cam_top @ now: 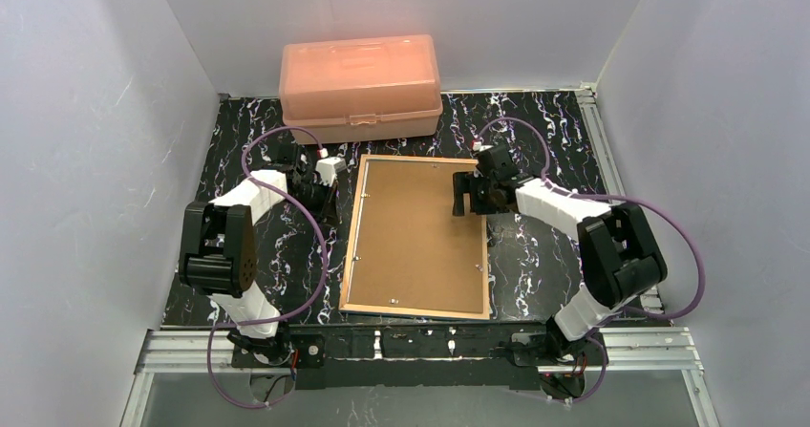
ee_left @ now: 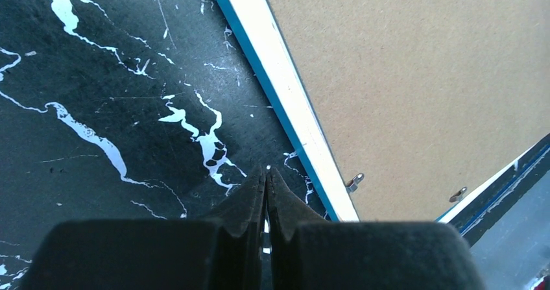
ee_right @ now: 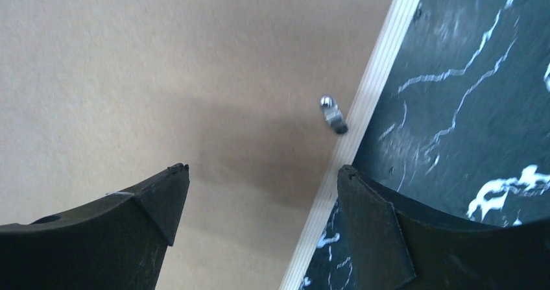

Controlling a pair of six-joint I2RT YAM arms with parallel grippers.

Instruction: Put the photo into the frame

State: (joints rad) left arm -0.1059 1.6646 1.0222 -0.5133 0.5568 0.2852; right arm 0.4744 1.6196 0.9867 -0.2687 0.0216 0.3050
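The frame (cam_top: 354, 245) lies face down in the middle of the table, light wood back edge up, with the brown backing board (cam_top: 415, 236) set in it. The photo is hidden. My left gripper (cam_top: 330, 198) is shut and empty, just off the frame's left edge. In the left wrist view its tips (ee_left: 266, 171) are over the dark table beside the frame's pale rim (ee_left: 285, 89), which has a blue outer edge. My right gripper (cam_top: 461, 198) is open over the frame's right edge. In the right wrist view it (ee_right: 263, 169) straddles the rim (ee_right: 376, 89) below a metal clip (ee_right: 332, 113).
A peach plastic box (cam_top: 360, 86) stands shut at the back, just behind the frame. Several more metal clips (ee_left: 354, 182) (ee_left: 458, 193) sit along the backing board's edges. Grey walls close in the black marbled table (cam_top: 535, 245) on three sides.
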